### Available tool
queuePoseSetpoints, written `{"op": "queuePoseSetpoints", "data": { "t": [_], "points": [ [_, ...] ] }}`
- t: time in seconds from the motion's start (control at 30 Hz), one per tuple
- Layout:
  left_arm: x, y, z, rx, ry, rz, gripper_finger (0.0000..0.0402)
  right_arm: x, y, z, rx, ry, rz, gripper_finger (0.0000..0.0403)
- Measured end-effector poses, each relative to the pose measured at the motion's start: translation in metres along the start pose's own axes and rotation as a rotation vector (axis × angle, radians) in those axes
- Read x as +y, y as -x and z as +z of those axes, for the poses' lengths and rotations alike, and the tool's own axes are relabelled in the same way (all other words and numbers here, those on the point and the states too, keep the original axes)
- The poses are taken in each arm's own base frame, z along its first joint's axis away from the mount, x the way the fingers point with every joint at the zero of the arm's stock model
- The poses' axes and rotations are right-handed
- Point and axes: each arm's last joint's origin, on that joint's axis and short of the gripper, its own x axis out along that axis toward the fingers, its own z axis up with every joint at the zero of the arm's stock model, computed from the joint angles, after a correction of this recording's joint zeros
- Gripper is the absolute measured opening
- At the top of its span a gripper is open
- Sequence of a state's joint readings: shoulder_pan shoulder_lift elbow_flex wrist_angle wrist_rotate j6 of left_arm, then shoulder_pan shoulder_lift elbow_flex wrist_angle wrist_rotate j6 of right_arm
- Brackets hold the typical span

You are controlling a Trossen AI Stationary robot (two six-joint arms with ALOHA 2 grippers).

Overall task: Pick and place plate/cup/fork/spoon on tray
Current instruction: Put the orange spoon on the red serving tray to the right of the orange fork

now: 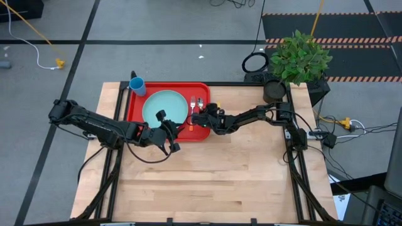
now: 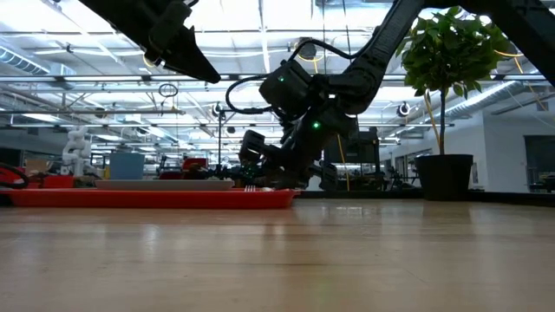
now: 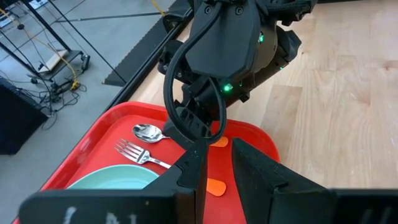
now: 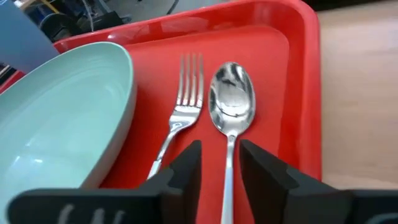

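While the left arm reaches in from the bench's left edge, its gripper [image 1: 168, 133] hovers over the near rim of the red tray [image 1: 135, 110], beside the plate's near edge; its fingers [image 3: 258, 168] stand parted with nothing between them. At the tray's far left corner the small blue cup [image 1: 137, 85] stands upright, though whether it sits inside the rim or just off it cannot be told from above. On the tray, toward its left and middle, lies the pale turquoise plate [image 1: 166, 107], and it fills most of the tray's depth. Just right of the plate the fork [image 4: 185, 102] lies flat on the red surface, tines pointing to the far side, close to the plate's rim without clearly touching it. Beside the fork, on its right, the spoon [image 4: 232, 102] lies parallel, bowl up and toward the far side, near the tray's right wall. Over the handles of these two hangs the right gripper [image 1: 202, 118], low above the tray's near right part; its fingers [image 4: 264, 171] are spread on either side of the spoon's stem, not pressed against it. Its arm stretches back to the right across the wooden bench [image 1: 239, 182], toward a potted plant [image 1: 298, 59] at the far right corner.
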State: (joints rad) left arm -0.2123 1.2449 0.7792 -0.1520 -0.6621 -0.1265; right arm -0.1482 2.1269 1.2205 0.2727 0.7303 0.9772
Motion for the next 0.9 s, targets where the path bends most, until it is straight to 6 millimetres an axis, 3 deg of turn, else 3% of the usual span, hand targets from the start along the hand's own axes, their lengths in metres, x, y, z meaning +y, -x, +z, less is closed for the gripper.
{"op": "queuePoseSetpoints", "data": {
  "t": [0.2, 0.4, 0.63, 0.77, 0.9],
  "points": [
    [0.000, 0.000, 0.000, 0.001, 0.000, -0.002, 0.0076, 0.012, 0.014, 0.006, 0.017, 0.199, 0.078, 0.0139],
    [0.000, 0.000, 0.000, 0.003, -0.022, -0.016, 0.0076, 0.024, 0.033, 0.019, 0.182, 0.561, 0.351, 0.0138],
    [-0.002, 0.001, 0.000, 0.007, -0.023, -0.054, 0.0076, 0.016, 0.046, 0.037, 0.321, 0.934, 0.516, 0.0083],
    [-0.004, 0.002, -0.001, 0.006, -0.024, -0.077, 0.0076, 0.010, 0.044, 0.041, 0.393, 0.986, 0.567, 0.0036],
    [-0.006, 0.003, -0.001, 0.003, -0.051, -0.084, 0.0076, 0.013, 0.046, 0.041, 0.436, 1.041, 0.496, 0.0005]
  ]
}}
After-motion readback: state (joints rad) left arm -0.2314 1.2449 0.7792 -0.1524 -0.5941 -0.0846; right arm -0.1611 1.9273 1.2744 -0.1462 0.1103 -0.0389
